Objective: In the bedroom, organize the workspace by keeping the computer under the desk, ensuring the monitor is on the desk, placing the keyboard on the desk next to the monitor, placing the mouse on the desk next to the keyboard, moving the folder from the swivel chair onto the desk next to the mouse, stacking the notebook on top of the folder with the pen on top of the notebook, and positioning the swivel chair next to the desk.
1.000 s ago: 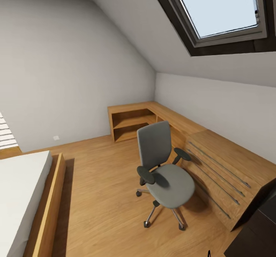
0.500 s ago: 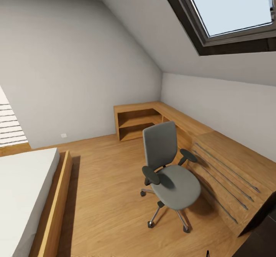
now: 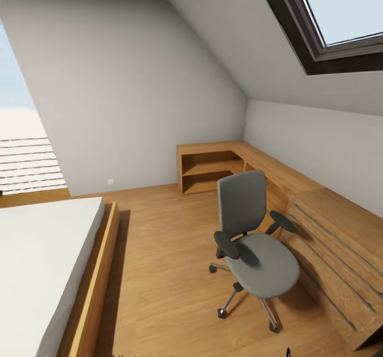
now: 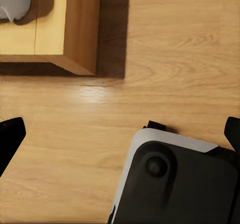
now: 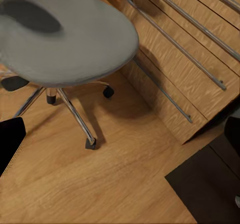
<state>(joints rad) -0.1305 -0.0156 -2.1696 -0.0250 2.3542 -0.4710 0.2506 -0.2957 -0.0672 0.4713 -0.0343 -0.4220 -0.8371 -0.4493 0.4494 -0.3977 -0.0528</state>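
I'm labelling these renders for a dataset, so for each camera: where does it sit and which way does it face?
Head view: high on the robot, looking forward and down across the bedroom at the swivel chair, bed and dresser.
Left wrist view: near the left end effector, facing down at the floor, a bed corner and the robot's dark base.
Right wrist view: near the right end effector, facing down at the chair seat and dresser drawers.
Shared: head and right wrist views both show chair and dresser.

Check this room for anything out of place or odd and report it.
The chair stands out on the open floor, turned at an angle beside the dresser rather than tucked at a desk. Its seat is bare: no folder lies on it. Nothing looks spilled or damaged.
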